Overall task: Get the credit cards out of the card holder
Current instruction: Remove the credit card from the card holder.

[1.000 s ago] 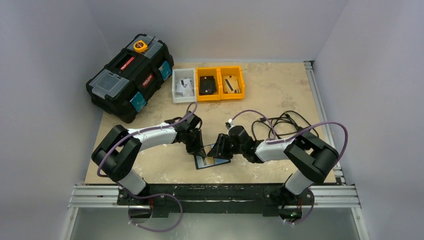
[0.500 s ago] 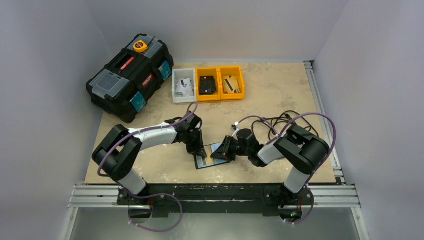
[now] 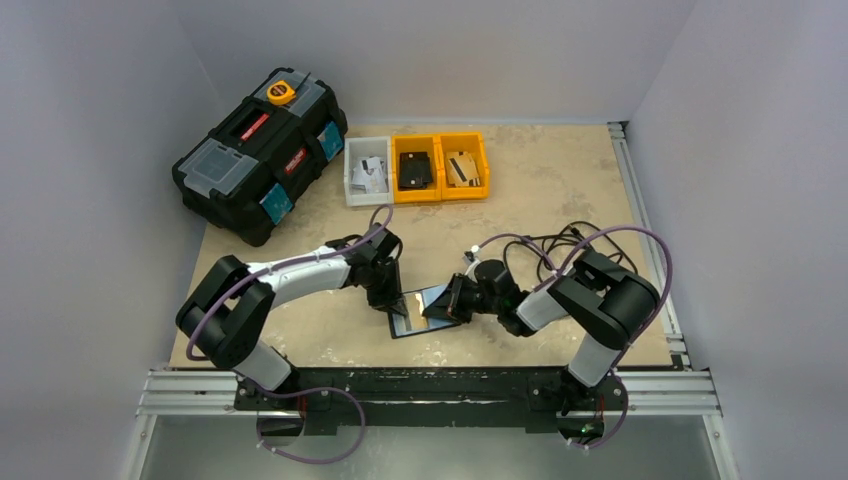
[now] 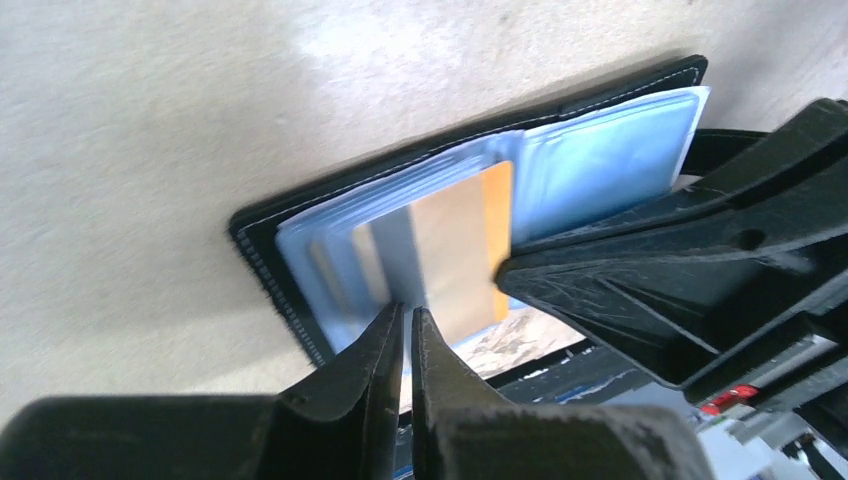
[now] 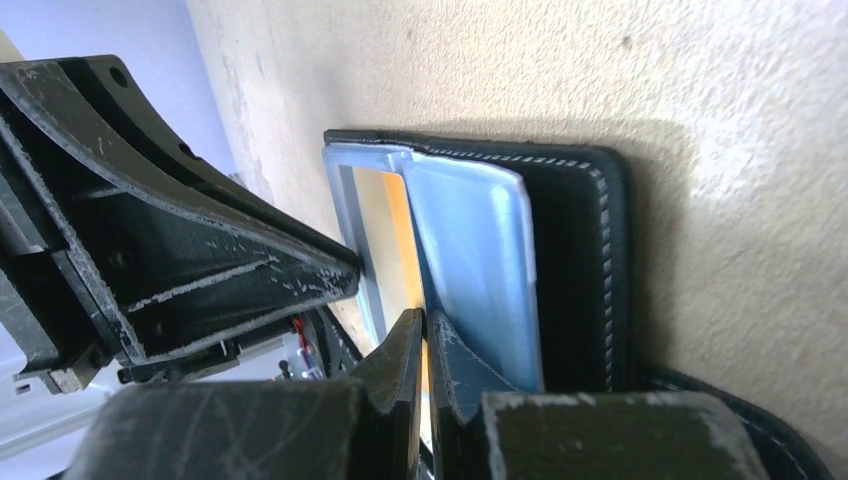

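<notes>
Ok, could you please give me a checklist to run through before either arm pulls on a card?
1. Is the card holder lying open on the table: ok.
2. Is a card showing inside the clear sleeves: ok, an orange one.
3. Is the left gripper closed at that card's edge: ok.
4. Is the left gripper truly pinching the card: cannot tell.
5. Is the right gripper shut at the sleeves' edge: ok; what it pinches, cannot tell.
6. Is there room between the two grippers: not ok, they crowd together over the card holder.
</notes>
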